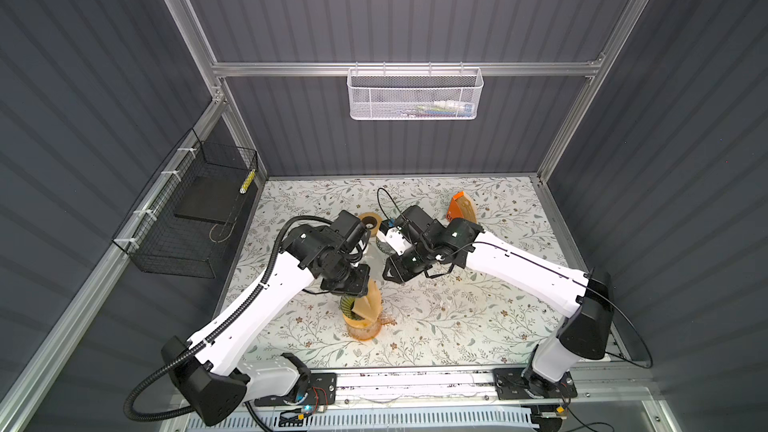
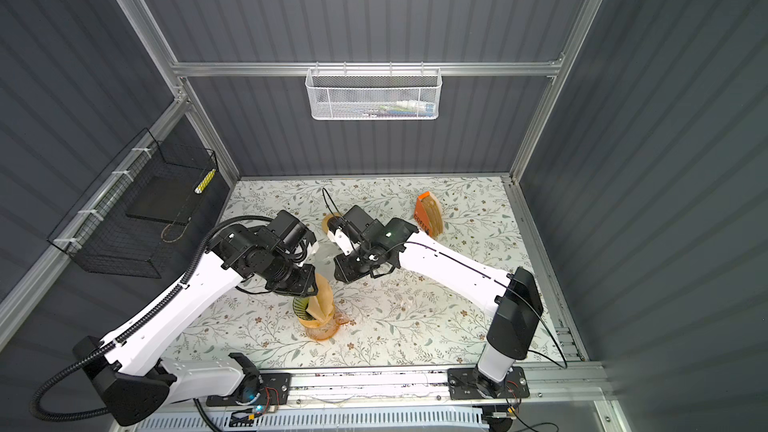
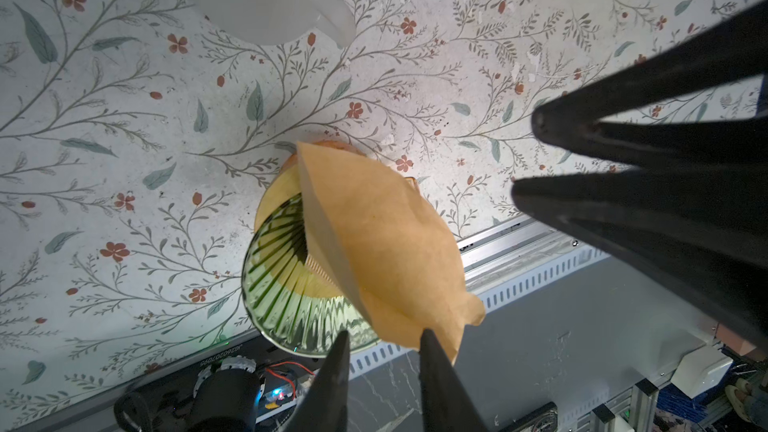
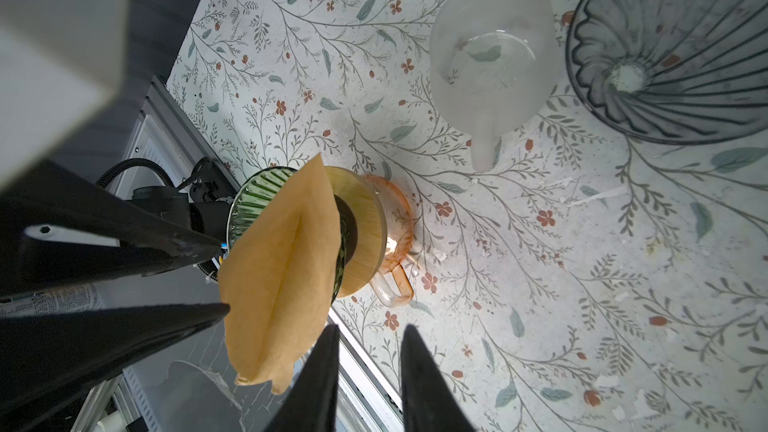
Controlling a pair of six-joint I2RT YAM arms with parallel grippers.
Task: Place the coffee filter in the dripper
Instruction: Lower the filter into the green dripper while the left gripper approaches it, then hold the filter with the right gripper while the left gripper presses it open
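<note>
The tan paper coffee filter stands tip-down in the green ribbed glass dripper, most of it sticking up past the rim on one side. The dripper has a wooden collar and sits on an orange glass server. My left gripper is open just above the filter's upper edge; one fingertip overlaps that edge and the jaws do not pinch it. My right gripper is open and empty, close beside the filter. Both grippers hover over the dripper, facing each other, hidden under the wrists in both top views.
A frosted white pitcher and a grey glass dripper stand further back. An orange pack of filters leans at the back right. A black wire basket hangs on the left wall, a white mesh basket on the back wall.
</note>
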